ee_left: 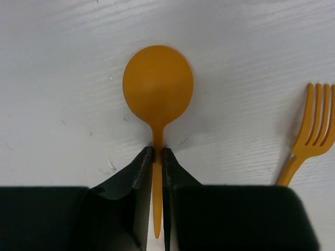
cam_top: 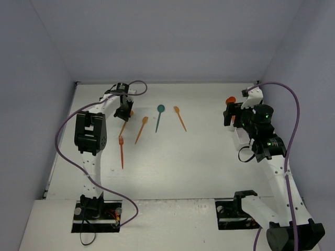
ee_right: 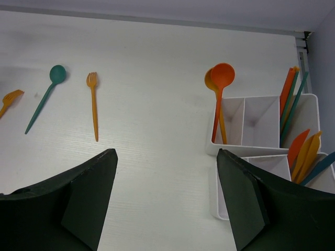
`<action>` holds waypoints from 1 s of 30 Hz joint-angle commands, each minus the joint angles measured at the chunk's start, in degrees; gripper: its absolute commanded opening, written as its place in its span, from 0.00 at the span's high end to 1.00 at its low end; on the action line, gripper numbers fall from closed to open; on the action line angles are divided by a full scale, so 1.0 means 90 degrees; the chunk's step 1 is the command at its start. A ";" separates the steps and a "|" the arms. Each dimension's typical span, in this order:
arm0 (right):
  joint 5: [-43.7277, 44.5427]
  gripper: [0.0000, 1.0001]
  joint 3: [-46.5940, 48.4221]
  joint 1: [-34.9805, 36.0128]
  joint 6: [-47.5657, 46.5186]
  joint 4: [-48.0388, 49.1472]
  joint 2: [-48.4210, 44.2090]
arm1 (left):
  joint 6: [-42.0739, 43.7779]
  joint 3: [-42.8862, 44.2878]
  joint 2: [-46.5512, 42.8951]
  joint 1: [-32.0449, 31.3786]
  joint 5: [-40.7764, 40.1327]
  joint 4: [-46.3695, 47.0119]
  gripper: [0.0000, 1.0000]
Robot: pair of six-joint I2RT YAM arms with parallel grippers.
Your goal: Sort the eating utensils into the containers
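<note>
Pickup step, left side. In the left wrist view, the left pincer [ee_left: 157, 152] is clenched on the thin handle of an orange spoon [ee_left: 157, 83]. The spoon's round bowl sits at frame centre over the white worktop [ee_left: 63, 63]; whether it touches the surface is unclear. An orange fork [ee_left: 313, 125] lies at the right edge.

The right pincer [ee_right: 167, 204] is released and empty. The white organizer [ee_right: 246, 150], at the right of its view, holds several utensils; a teal spoon [ee_right: 44, 97] lies loose at upper left.

The next move should be to lift the orange spoon and carry it rightward to the compartment holding spoons.
</note>
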 commanded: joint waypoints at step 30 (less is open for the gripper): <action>-0.4184 0.19 0.2684 0.0726 0.2946 0.0291 0.1355 | 0.1165 -0.1500 -0.5075 -0.3326 0.0318 0.2806 1.00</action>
